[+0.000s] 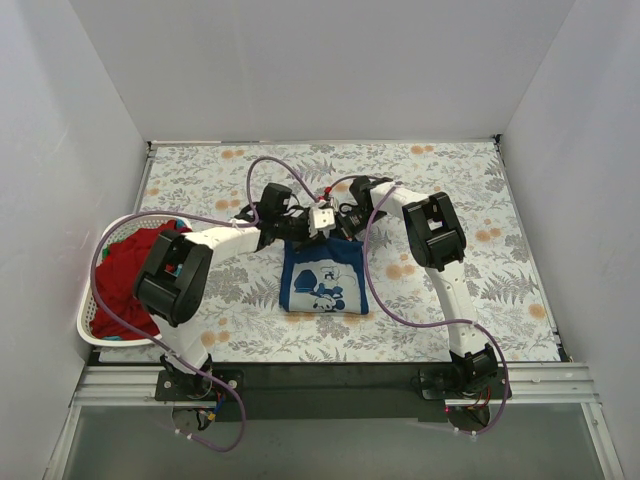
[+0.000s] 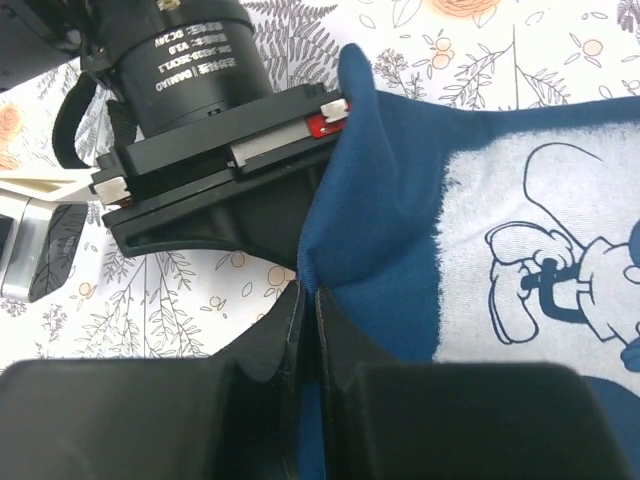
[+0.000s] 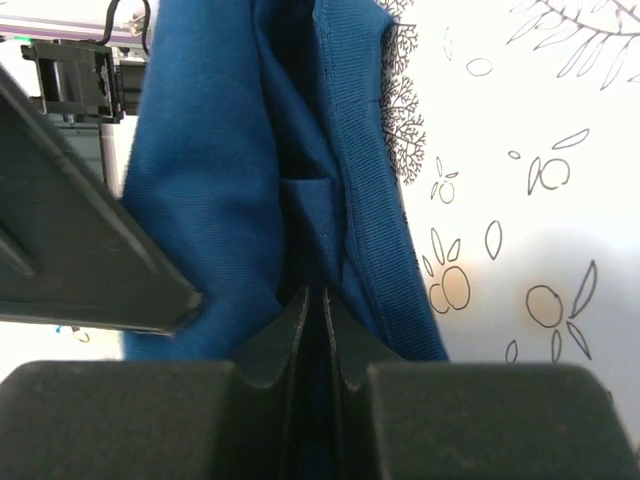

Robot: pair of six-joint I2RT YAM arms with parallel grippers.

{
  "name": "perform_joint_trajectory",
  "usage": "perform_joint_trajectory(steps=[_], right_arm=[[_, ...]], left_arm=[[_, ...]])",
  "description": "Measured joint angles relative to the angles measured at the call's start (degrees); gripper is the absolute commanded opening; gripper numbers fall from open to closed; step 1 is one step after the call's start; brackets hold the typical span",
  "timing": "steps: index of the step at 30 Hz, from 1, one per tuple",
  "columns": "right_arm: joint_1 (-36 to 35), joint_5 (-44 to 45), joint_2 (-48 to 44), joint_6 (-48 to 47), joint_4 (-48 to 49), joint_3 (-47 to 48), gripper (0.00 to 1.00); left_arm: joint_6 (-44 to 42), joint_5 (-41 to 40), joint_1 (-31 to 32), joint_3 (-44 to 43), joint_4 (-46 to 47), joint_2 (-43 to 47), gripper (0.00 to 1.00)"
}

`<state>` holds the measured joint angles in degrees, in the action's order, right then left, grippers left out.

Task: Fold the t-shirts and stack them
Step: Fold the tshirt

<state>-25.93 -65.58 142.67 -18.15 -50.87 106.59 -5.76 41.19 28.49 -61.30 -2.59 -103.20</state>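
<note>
At the near edge of the table the 2 arm bases (image 1: pixel 320 385) sit side by side, and both arms reach forward and inward to meet over the middle. To the near left, a white slatted laundry basket (image 1: pixel 88 335) stands on the floral table cover (image 1: pixel 450 170). A red t-shirt (image 1: pixel 125 275) is heaped inside it and bulges above the rim. In the centre lies the navy t-shirt (image 1: pixel 322 280), gathered into a rough square. Its white cartoon graphic (image 1: pixel 325 288) faces up, and its near edge rests flat on the cover. Both grippers hold its far edge, close together, almost touching each other. In the left wrist view, the left gripper (image 2: pixel 308 300) has its 2 fingers pressed together on a fold of the navy cloth, which peaks up into the pinch. The printed graphic spreads away to the right, and the black body of the other arm's wrist sits at the upper left. In the right wrist view, the right gripper (image 3: pixel 318 300) is likewise clamped on the shirt, its fingers closed on a bunched, ribbed hem with patterned cover showing to the right. Beyond the grippers the table cover runs on to the white back wall.
</note>
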Motion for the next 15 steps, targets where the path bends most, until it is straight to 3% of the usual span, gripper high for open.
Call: perform_joint_trajectory(steps=[10,15], right_arm=[[0.2,4.9,-5.6,-0.5,-0.1,0.5,0.2],[1.0,7.1,-6.6,-1.4,0.1,5.7,0.18]], left_arm=[[-5.3,3.2,0.5,6.7,1.7,8.5,0.0],[-7.6,3.9,1.3,8.0,2.0,8.9,0.0]])
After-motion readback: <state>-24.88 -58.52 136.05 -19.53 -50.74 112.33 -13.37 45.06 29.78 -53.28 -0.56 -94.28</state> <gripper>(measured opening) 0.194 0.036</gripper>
